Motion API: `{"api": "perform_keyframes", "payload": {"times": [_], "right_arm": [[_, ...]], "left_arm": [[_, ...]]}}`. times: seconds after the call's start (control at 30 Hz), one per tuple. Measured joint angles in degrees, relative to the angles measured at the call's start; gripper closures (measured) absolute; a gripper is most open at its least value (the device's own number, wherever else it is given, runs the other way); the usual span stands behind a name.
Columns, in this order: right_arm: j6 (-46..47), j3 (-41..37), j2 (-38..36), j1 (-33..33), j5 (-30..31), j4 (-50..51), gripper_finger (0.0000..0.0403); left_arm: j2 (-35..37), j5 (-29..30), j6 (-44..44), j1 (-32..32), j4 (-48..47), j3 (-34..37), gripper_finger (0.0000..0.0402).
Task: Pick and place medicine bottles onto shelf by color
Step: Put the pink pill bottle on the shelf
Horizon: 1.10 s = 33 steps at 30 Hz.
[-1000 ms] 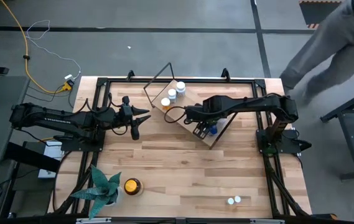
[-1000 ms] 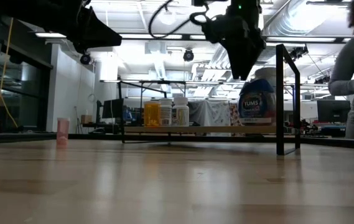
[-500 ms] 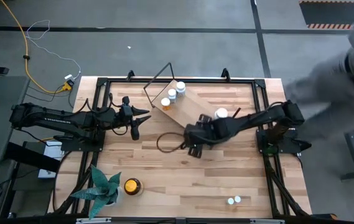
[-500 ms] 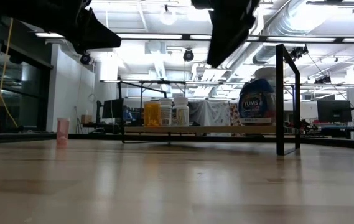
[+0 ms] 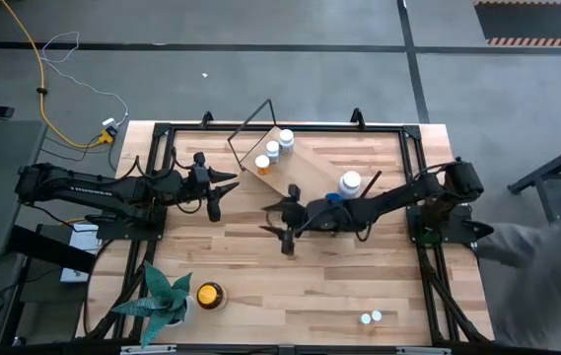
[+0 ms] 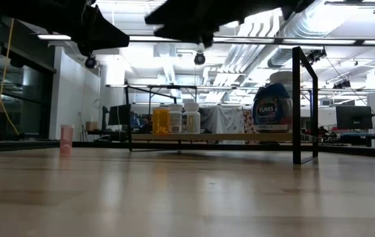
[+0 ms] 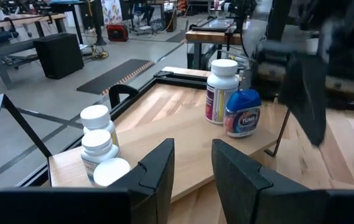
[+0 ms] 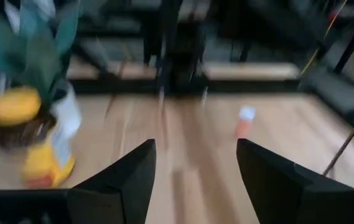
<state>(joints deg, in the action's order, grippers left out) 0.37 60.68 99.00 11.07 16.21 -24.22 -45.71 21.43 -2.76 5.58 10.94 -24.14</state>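
The shelf lies slantwise at the table's far middle. At its far-left end stand an orange bottle and two white ones. At its right end are a white bottle and a blue bottle. My right gripper hovers open over bare table on the near side of the shelf, pointing at the table's left. Its wrist view shows the amber yellow-capped bottle. My left gripper waits left of the shelf, open with a narrow gap and nothing in it.
A green plant stands near the front left with the amber bottle beside it. Two small white-capped bottles stand near the front right edge. A small pinkish bottle shows at the far left in the low view.
My right gripper has left the shelf's right end and swung toward the table's near left. It has tipped from pointing down to nearly level. The blue and white bottles stay standing on the shelf, uncovered. A person beyond the far right corner has walked toward the near right.
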Motion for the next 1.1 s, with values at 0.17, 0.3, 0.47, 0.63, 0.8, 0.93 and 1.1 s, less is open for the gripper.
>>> {"api": "perform_keyframes", "payload": {"times": [0.17, 0.3, 0.47, 0.63, 0.8, 0.93, 1.1], "right_arm": [[-4.9, 1.2, 0.0, -1.4, -0.5, -2.9, 0.0187], [-6.8, 1.9, 0.0, -1.7, -1.8, -2.0, 0.0187], [-8.0, 1.9, 0.0, -1.7, -1.8, -1.3, 0.0187], [-6.8, 1.9, 0.0, -1.7, -1.8, -1.3, 0.0187], [-6.8, 1.9, 0.0, -1.7, -1.8, -1.3, 0.0187], [-6.3, 1.9, 0.0, -1.7, -1.8, -1.3, 0.0187], [-6.4, 1.9, 0.0, -1.7, -1.8, -1.2, 0.0187]], "left_arm": [[0.0, 0.0, 0.0, 0.0, 0.0, 0.0, 0.0302], [0.0, -0.3, 0.4, 0.0, 0.0, 0.0, 0.0302], [0.0, 1.2, 2.7, -0.4, -2.0, 0.0, 0.0302], [0.0, 9.4, 2.5, -2.1, -8.2, 0.0, 0.0302], [0.0, 11.4, -8.3, -0.6, -19.7, -0.6, 0.0271], [-0.2, 10.4, -17.8, 1.9, -29.6, -1.1, 0.0219], [-0.2, 10.0, -29.2, 4.5, -39.1, -1.1, 0.0165]]}}
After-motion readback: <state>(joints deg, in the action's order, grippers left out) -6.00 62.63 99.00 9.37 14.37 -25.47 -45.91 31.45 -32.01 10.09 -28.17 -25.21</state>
